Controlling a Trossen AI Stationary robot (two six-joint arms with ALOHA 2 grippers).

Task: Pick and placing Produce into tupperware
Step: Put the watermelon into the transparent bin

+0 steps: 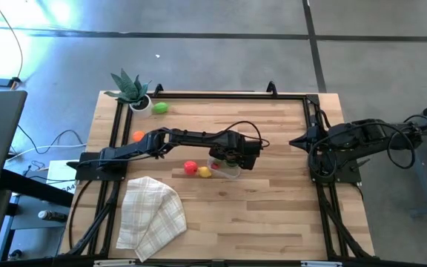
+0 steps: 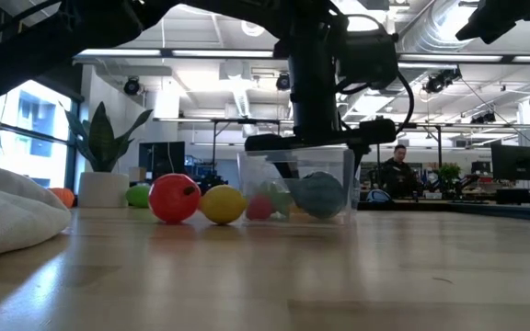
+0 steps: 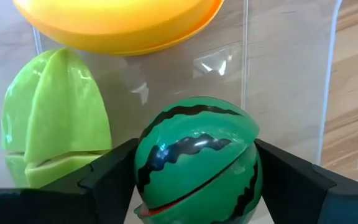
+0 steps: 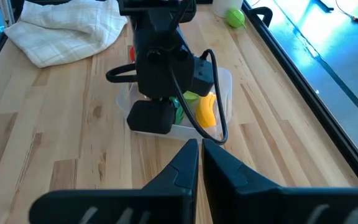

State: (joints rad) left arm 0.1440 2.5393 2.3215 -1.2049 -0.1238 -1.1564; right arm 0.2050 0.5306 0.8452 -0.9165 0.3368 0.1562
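Note:
The clear tupperware [image 1: 232, 172] stands mid-table. My left gripper [image 1: 224, 159] reaches down into it and is opening around a dark green striped toy watermelon [image 3: 197, 162]. A light green piece [image 3: 55, 118] and a yellow-orange piece [image 3: 120, 22] lie inside the tub. A red fruit [image 1: 190, 167] and a yellow fruit [image 1: 204, 172] rest on the table just left of the tub. An orange fruit [image 1: 138, 136] and a light green fruit [image 1: 160, 107] lie at the far left. My right gripper [image 4: 201, 149] is shut and empty at the table's right side. My left gripper is letting go of the watermelon, a finger on each side of it [image 3: 114, 174]. The fingers come from above, pointing down into the tub. The watermelon sits low inside the tub [image 2: 318, 195]; whether it rests on the tub's floor I cannot tell.
A spiky green plant in a white pot [image 1: 132, 93] stands at the far left corner. A checked beige cloth [image 1: 150, 215] lies bunched at the near left. A black frame rail [image 1: 221, 94] runs round the table. Bare wood lies right of the tub and toward the near edge.

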